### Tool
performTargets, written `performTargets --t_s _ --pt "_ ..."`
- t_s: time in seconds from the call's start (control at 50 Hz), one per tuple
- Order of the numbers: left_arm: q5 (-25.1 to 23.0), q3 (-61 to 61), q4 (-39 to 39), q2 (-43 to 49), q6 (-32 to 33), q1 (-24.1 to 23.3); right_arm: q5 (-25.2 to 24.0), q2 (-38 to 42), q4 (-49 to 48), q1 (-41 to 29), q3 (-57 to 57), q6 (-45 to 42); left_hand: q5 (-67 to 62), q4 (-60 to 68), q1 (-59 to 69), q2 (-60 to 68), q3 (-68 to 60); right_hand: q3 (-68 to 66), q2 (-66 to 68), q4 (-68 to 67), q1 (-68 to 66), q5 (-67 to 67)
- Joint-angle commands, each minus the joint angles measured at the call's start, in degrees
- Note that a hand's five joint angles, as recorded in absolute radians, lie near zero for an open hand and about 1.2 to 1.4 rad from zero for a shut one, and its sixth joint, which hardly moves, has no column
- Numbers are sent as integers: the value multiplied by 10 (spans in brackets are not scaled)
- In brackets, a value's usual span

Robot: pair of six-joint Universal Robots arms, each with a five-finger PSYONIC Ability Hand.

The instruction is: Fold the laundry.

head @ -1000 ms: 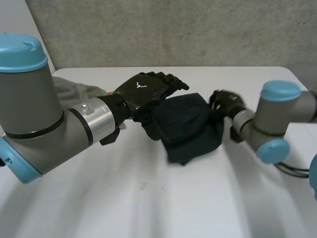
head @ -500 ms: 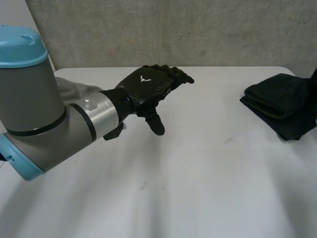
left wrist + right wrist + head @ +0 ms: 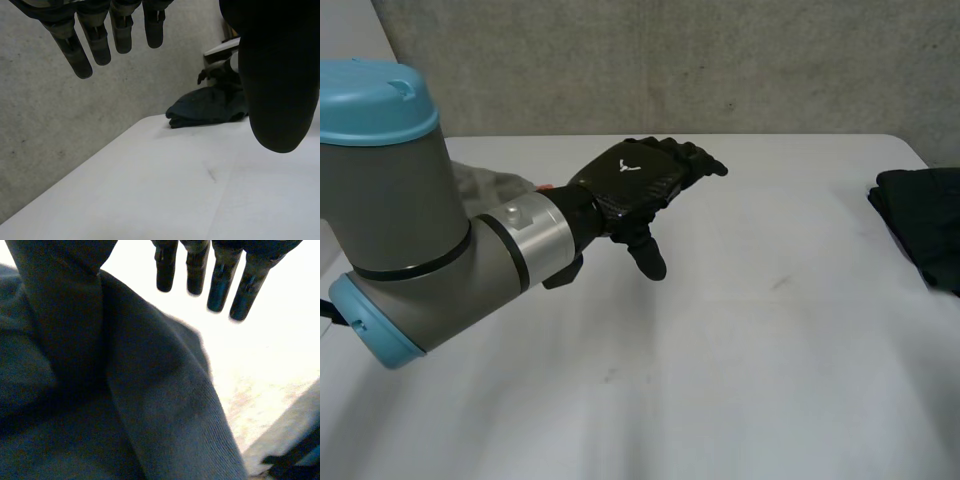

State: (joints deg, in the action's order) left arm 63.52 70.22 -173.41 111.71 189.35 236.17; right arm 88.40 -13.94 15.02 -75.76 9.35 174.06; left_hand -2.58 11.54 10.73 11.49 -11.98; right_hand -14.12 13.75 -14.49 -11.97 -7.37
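Observation:
A folded dark garment [image 3: 920,228] lies at the table's far right edge; past my left hand's thumb it lies as a low dark bundle [image 3: 207,107]. My right hand [image 3: 220,282] is right over the same dark garment [image 3: 150,405], fingers straight and spread above it, thumb lying along the cloth, holding nothing. My left hand [image 3: 630,185] hovers open above the middle of the white table [image 3: 720,350], fingers [image 3: 100,42] straight, thumb [image 3: 280,85] hanging down, well apart from the garment.
A grey cloth [image 3: 485,185] lies at the back left, partly behind my left forearm. A concrete wall [image 3: 670,60] runs behind the table's far edge.
The dark garment went from the middle of the table to its far right edge with my right hand, which has let go and opened. My left hand drifted slightly right.

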Motion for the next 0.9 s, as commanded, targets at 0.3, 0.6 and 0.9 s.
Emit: performTargets --t_s 0.3,0.6,0.9 --pt "1 11 3 -7 1 -10 51 -169 62 4 120 -419 17 -7 2 -6 11 41 -37 45 20 74" --pt "91 1 -25 -49 -1 26 32 -317 -69 -122 184 -322 24 -13 -5 -13 18 41 -37 45 20 74" --pt "76 7 -80 -10 35 247 -148 -472 -94 -359 574 -237 24 -13 -5 -13 18 41 -37 45 20 74"
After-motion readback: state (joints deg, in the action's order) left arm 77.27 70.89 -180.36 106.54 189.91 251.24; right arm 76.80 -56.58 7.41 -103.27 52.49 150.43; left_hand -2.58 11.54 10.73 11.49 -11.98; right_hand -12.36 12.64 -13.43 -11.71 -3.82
